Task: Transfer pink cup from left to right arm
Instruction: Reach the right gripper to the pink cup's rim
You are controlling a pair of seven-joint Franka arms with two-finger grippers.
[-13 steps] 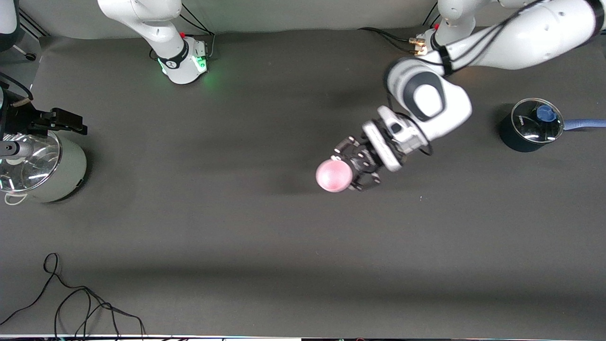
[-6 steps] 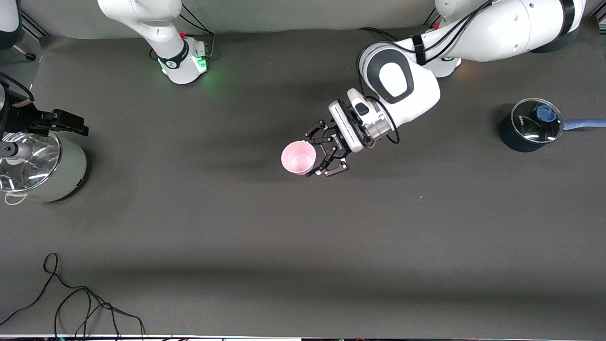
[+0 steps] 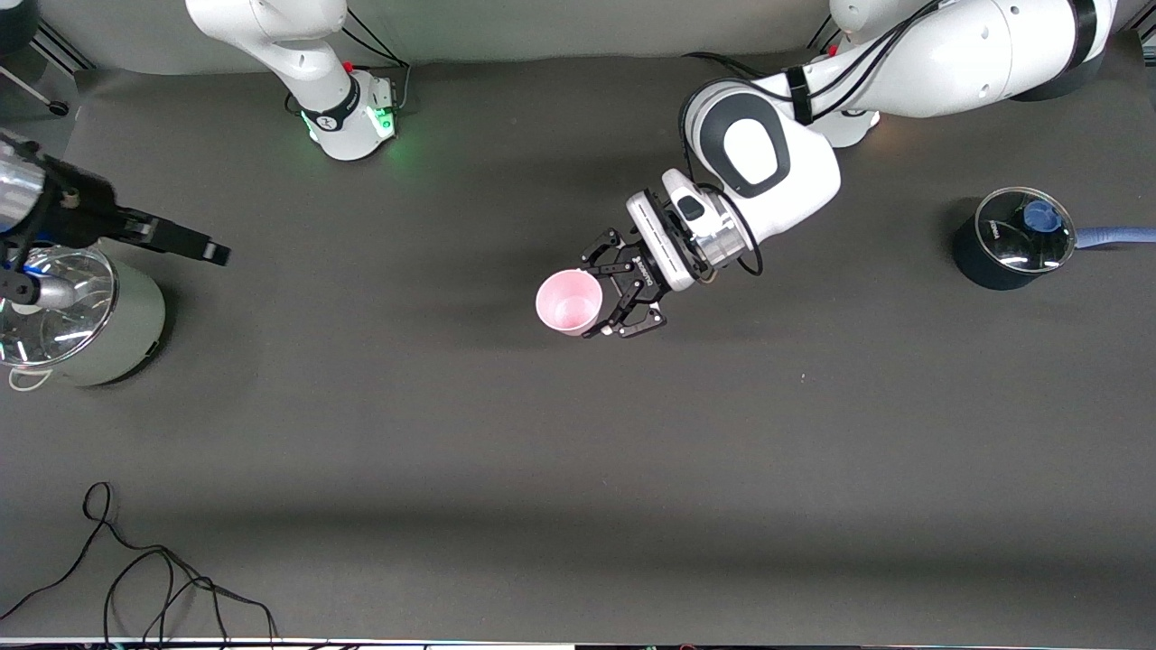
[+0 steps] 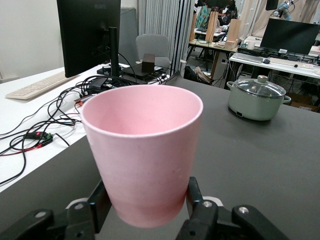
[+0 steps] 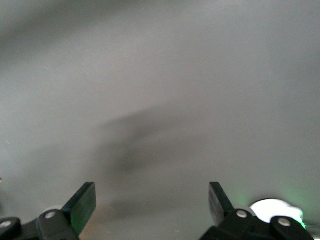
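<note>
Over mid-bench, left pincer (image 3: 603, 301) is clamped on the pink cup (image 3: 568, 301); right pincer (image 3: 194, 246), near the green pot (image 3: 86, 316), is spread apart.

- Front view is evenly lit from overhead, pretty sharp, with soft blurry shadows across the dark table (image 3: 578, 433).
- Glare on the glass lid (image 3: 54, 307) of the pale pot, plus a green glow at one arm's base.
- Right wrist view is washed-out and smeary.
</note>
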